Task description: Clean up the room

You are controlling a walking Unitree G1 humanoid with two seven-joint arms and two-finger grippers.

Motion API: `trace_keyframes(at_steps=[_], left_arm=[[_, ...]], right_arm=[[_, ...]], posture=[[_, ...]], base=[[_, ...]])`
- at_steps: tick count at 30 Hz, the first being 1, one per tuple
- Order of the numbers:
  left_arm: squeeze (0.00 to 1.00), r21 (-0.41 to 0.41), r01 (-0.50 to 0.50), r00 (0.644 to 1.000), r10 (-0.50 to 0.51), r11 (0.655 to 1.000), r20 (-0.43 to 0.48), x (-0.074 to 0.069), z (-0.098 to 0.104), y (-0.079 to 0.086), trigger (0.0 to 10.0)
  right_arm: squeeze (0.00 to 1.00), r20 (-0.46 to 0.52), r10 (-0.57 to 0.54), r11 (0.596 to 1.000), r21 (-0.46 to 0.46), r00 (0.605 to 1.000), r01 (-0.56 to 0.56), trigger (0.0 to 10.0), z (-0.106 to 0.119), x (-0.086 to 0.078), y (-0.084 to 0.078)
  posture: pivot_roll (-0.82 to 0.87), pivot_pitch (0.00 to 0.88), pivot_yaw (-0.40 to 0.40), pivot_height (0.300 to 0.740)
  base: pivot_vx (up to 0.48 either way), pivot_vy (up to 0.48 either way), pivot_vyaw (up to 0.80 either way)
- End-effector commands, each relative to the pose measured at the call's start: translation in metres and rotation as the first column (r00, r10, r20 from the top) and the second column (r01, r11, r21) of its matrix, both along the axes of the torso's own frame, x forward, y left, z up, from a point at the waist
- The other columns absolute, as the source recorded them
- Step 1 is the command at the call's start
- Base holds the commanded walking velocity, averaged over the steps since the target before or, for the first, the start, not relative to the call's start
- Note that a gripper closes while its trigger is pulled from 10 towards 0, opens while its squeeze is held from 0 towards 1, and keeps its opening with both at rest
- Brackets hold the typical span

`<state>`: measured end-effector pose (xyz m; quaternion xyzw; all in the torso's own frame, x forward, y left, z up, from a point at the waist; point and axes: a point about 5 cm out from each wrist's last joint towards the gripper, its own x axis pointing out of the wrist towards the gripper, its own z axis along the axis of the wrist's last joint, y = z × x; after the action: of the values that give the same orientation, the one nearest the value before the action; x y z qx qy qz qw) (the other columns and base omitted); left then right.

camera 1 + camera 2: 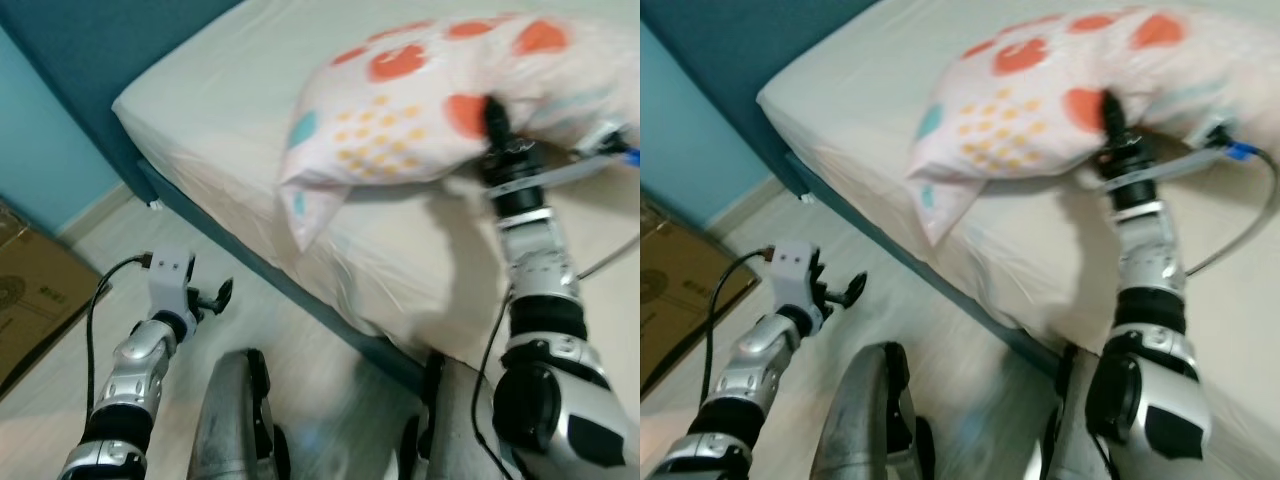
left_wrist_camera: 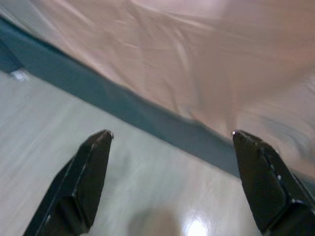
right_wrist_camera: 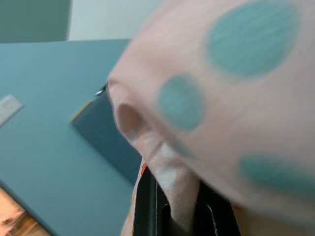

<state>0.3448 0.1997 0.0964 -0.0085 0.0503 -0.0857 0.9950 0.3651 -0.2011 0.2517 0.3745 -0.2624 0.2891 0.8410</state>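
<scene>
Right end effector clamped on spotted pillow above bed; left end effector spread wide, empty.

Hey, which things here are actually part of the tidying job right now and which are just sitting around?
Part of the job:
- spotted pillow, held up over the bed
- right gripper, fingers shut on the pillow's fabric
- bed, with a pale sheet

Just around:
- cardboard box on the floor by the wall
- left gripper, fingers open, low over the floor beside the bed
</scene>
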Motion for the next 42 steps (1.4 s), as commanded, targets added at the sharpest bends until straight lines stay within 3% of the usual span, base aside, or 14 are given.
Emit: trace_keyframes(at_steps=[1,5,8,10,12,13,14,16,21,22,24,31,39,42], left_arm=[[0.00,-0.044,-0.013,1.000,0.013,0.999,0.002,0.004,0.002,-0.003,10.0],[0.00,-0.064,-0.006,1.000,0.008,0.998,0.025,0.012,0.011,-0.008,10.0],[0.00,-0.084,0.011,0.997,-0.005,0.996,0.080,0.023,0.028,-0.012,10.0],[0.00,-0.097,0.007,0.993,0.004,0.995,0.118,0.029,0.040,-0.012,10.0],[0.00,-0.097,0.007,0.993,0.004,0.995,0.118,0.029,0.040,-0.012,10.0],[0.00,-0.105,-0.010,0.994,0.021,0.994,0.105,0.029,0.035,-0.010,10.0],[0.00,-0.123,-0.027,0.996,0.038,0.992,0.086,0.028,0.030,-0.009,10.0],[0.00,-0.143,-0.045,0.996,0.055,0.989,0.064,0.026,0.024,-0.008,10.0],[0.00,-0.167,-0.082,0.996,0.087,0.983,0.022,0.019,0.009,-0.004,10.0],[0.00,-0.161,-0.092,0.996,0.092,0.983,-0.005,0.014,0.000,-0.005,10.0],[0.00,-0.160,-0.097,0.995,0.095,0.982,-0.021,0.011,-0.006,-0.005,10.0],[0.00,-0.173,-0.133,0.990,0.123,0.976,-0.063,0.003,-0.020,-0.001,10.0],[0.00,-0.179,-0.129,0.991,0.121,0.975,-0.057,0.005,-0.019,-0.005,10.0],[0.00,-0.184,-0.119,0.993,0.113,0.976,-0.047,0.007,-0.017,-0.010,10.0]], right_arm=[[0.00,0.091,0.053,0.998,-0.038,0.994,-0.049,0.0,0.018,-0.009,0.013],[0.00,0.068,0.056,0.997,-0.056,0.996,-0.053,0.0,0.011,-0.010,0.016],[0.00,-0.021,-0.011,0.997,-0.080,1.000,0.010,0.0,-0.004,-0.011,0.010],[0.00,-0.198,-0.207,0.977,-0.093,0.958,0.192,0.0,-0.028,-0.012,-0.010],[0.00,-0.198,-0.207,0.977,-0.093,0.958,0.192,0.0,-0.028,-0.012,-0.010],[0.00,-0.269,-0.298,0.954,-0.104,0.916,0.280,0.0,-0.037,-0.016,-0.019],[0.00,-0.284,-0.324,0.945,-0.151,0.903,0.291,0.0,-0.042,-0.019,-0.018],[0.00,-0.291,-0.342,0.934,-0.208,0.894,0.290,0.0,-0.047,-0.021,-0.016],[0.00,-0.358,-0.292,0.951,-0.204,0.887,0.231,0.0,-0.070,-0.027,-0.007],[0.00,-0.406,-0.291,0.951,-0.222,0.866,0.216,0.0,-0.090,-0.030,-0.003],[0.00,-0.441,-0.288,0.952,-0.229,0.850,0.204,0.0,-0.103,-0.033,0.001],[0.00,-0.486,-0.246,0.962,-0.225,0.838,0.152,0.0,-0.117,-0.037,0.023],[0.00,-0.478,-0.224,0.965,-0.232,0.850,0.124,0.0,-0.114,-0.034,0.029],[0.00,-0.470,-0.222,0.951,-0.298,0.854,0.084,0.0,-0.117,-0.032,0.036]], posture=[[0.07,0.096,0.061,0.492],[0.06,0.072,0.061,0.492],[0.04,0.022,0.054,0.492],[0.03,0.000,0.048,0.492],[0.03,0.000,0.048,0.492],[0.03,0.000,0.046,0.492],[0.02,0.000,0.041,0.492],[0.02,0.000,0.041,0.492],[0.01,0.000,0.035,0.492],[0.01,0.000,0.030,0.502],[0.01,0.000,0.030,0.512],[0.01,0.000,0.027,0.541],[0.01,0.000,0.014,0.570],[0.01,0.000,0.008,0.590]], base=[[0.000,0.000,0.00],[0.000,0.000,0.00],[0.000,0.000,0.00],[0.000,0.000,0.00],[0.000,0.000,0.00],[0.000,0.000,0.00],[0.000,0.000,0.00],[0.000,0.000,0.00],[0.000,0.000,0.00],[0.000,0.000,0.00],[0.000,0.000,0.00],[0.000,0.000,0.00],[0.000,0.000,0.00],[0.000,0.000,0.00]])
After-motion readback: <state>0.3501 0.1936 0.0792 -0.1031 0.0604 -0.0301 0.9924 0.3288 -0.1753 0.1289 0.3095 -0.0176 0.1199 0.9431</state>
